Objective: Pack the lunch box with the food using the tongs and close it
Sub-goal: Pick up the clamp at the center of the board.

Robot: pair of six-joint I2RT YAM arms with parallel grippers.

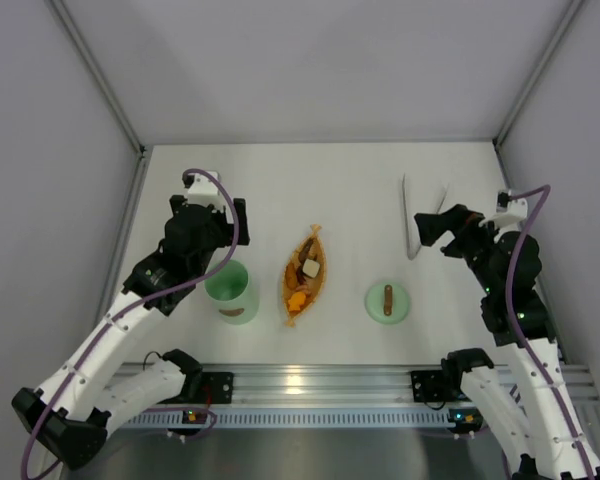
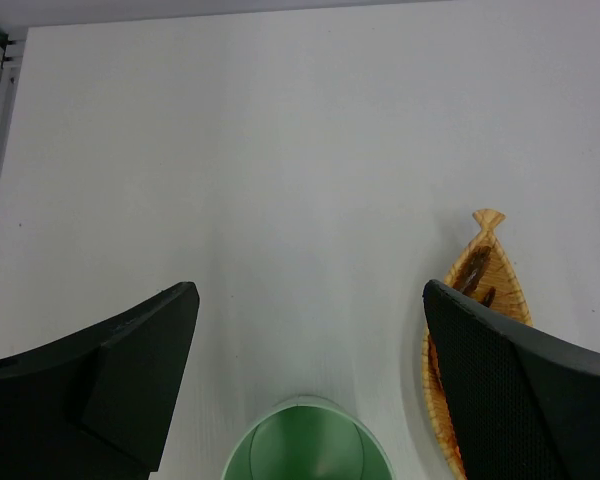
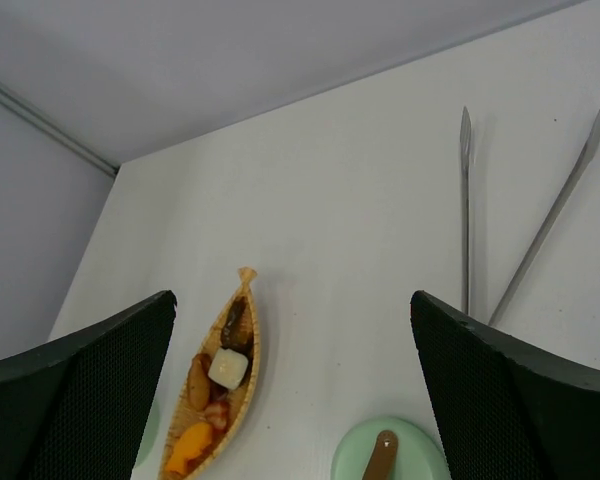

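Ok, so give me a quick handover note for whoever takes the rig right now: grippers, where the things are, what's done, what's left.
Left gripper: open, empty, above the lunch box.
Right gripper: open, empty, facing the tongs, which lie untouched on the table.
Food: in the orange leaf dish, between box and lid.
Lid: flat on the table, off the box.
Done: nothing packed that I can see.
Left: grasp the tongs, move the food into the box, put the lid on.
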